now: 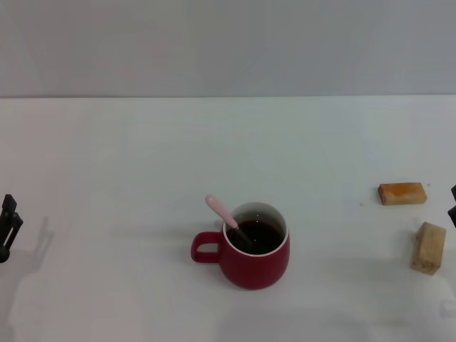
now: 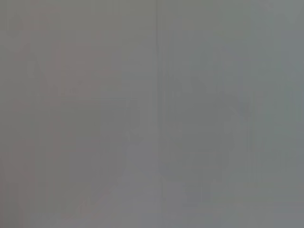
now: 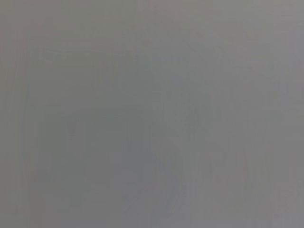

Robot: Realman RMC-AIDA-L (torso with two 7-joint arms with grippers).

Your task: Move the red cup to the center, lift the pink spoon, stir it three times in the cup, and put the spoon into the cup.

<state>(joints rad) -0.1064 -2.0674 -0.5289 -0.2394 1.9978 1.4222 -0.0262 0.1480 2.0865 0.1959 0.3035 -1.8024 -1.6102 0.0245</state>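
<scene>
Head view: red cup (image 1: pixel 254 255) sits lower centre of the frame on the white table (image 1: pixel 142 157), upright, loop handle pointing toward the frame's left. White inside, dark liquid in it. Pink spoon (image 1: pixel 222 213) stands in the cup, bowl end down in the liquid, pink handle leaning over the rim toward the upper left of the cup, tip sticking out above the rim. Nothing grips the spoon or the cup.

Left gripper (image 1: pixel 8 228) is at the far left edge of the frame, mid-low, well apart from the cup; only a dark sliver of it shows, casting a faint shadow on the table beside it. Cannot tell whether it is apart or together. Right gripper (image 1: pixel 452 205) is barely visible as a dark bit at the far right edge, also well apart from the cup; its state cannot be told either.

Two tan wooden blocks on the right side of the frame: the orange-toned block (image 1: pixel 402 193) lies flat, the paler block (image 1: pixel 428 248) sits just below it and slightly further right, near the right gripper. The two blocks are apart, not touching.

Left wrist view and right wrist view: flat grey only, nothing recognisable in either.
</scene>
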